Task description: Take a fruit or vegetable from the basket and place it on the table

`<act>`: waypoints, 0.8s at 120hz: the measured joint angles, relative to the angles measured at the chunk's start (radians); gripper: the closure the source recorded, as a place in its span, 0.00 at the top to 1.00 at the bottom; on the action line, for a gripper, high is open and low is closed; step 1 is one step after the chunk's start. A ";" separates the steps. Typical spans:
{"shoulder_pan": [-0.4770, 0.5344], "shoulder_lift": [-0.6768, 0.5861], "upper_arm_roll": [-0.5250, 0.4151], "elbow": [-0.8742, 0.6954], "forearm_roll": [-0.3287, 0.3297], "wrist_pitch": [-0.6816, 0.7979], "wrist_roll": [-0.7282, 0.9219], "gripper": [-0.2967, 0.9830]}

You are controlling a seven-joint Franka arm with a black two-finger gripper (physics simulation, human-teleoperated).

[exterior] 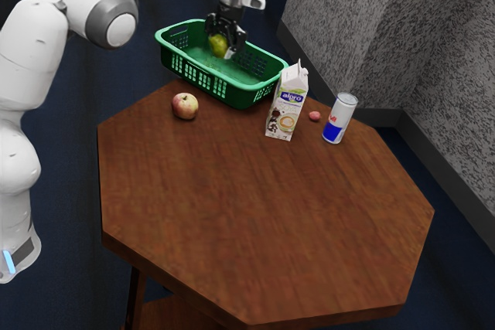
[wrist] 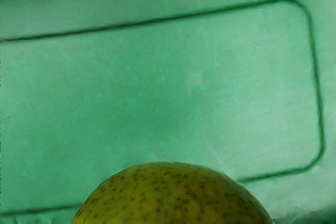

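A fruit (wrist: 173, 198) with yellow-green skin shows its smooth, rounded upper side, thickly dotted with small brown specks and some reddish-brown flecks. Beyond it spreads the green floor of the basket (wrist: 157, 98), mottled and cloudy, with paler patches. A thin dark line (wrist: 316, 77) runs along the floor: two long sides, joined at one end by a short side through two rounded corners. The fruit hides a stretch of one long side, between its visible parts.

The exterior view's top edge crops the arm (exterior: 85, 5), the wrist view's lower edge cuts the speckled fruit (wrist: 173, 195), and I can't read the carton's (exterior: 287, 103) smallest print.
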 joint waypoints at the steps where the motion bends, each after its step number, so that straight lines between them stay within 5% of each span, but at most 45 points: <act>1: -0.004 -0.005 0.000 0.000 0.001 -0.003 0.000 0.51; 42: -0.134 -0.196 -0.090 -0.006 0.090 -0.197 -0.014 0.51; 70: -0.135 -0.320 -0.122 -0.112 0.120 -0.296 -0.010 0.51; 96: -0.034 -0.399 -0.237 -0.204 0.123 -0.324 -0.003 0.50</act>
